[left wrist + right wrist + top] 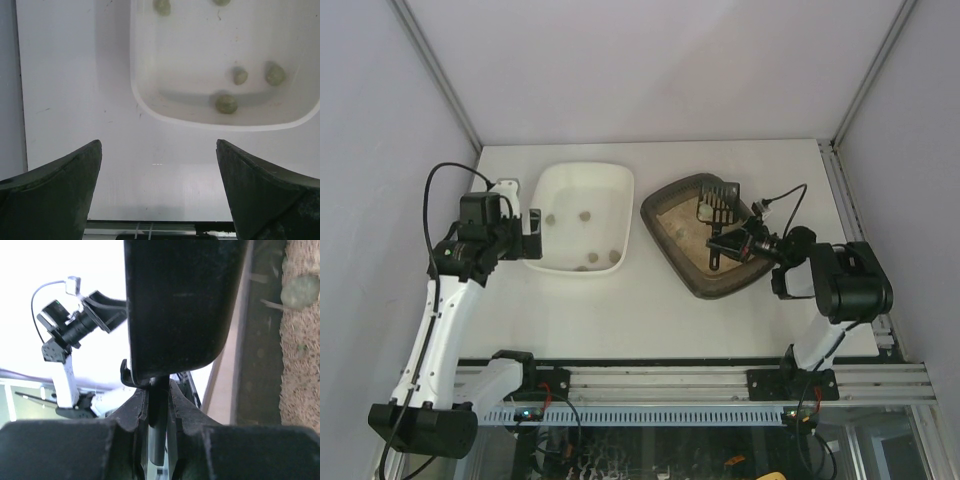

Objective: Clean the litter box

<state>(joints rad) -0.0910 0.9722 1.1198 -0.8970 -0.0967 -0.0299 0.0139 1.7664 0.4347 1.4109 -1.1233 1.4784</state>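
Litter box (682,240) is sitting on the table (620,310), right under and ahead of the right pincer (730,242), w/ beige litter (300,350) covering its floor. The right pincer is clamping fully shut on the thin black stem of a scoop (717,205). The scoop's slotted head is lying beyond the fingertips, over the litter toward the box's far corner. In the right wrist view the scoop's broad dark back is filling the frame just ahead of the fingers (125,440). To the pincer's right, past the box's dark wall (250,365), a greenish clump (300,290) is resting on the litter.

The left pincer (528,235) is hanging wide open w/ nothing in it, its two fingers (55,195) spreading above bare table. A white tray (570,190) is lying just ahead of it and a bit to its right; in the top view the fingertips are hovering at approx. the tray's near-side rim, contact not clear. Several small greenish clumps (226,104) are sitting inside the tray.

The tray is lying between the two pincers, beside the litter box, w/ a narrow strip of table separating them.
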